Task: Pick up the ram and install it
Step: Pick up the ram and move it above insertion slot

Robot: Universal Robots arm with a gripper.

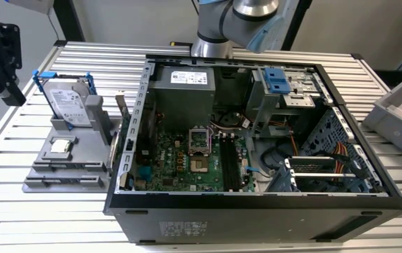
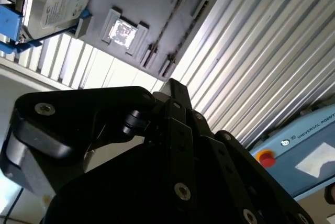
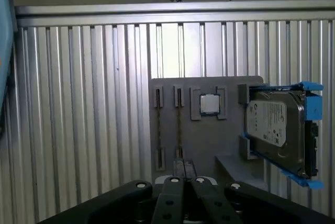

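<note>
The ram (image 3: 179,124) shows as a thin dark strip standing on edge in a slot of the grey holder (image 3: 230,166), beside the small square CPU chip (image 3: 210,104). It also appears in the second wrist view (image 2: 168,21). In the exterior view the holder (image 1: 46,155) lies on the table at that view's left, next to the open computer case (image 1: 257,203). My black gripper (image 1: 15,97) hangs above and to the left of the holder, away from the case. Its fingers (image 3: 175,192) are shut together with nothing between them.
A silver hard drive in a blue frame (image 1: 67,100) stands at the back of the holder. Inside the case, the motherboard's long black memory slots (image 1: 230,163) lie beside the CPU socket (image 1: 198,139). A grey bin (image 1: 398,116) sits at the exterior view's right.
</note>
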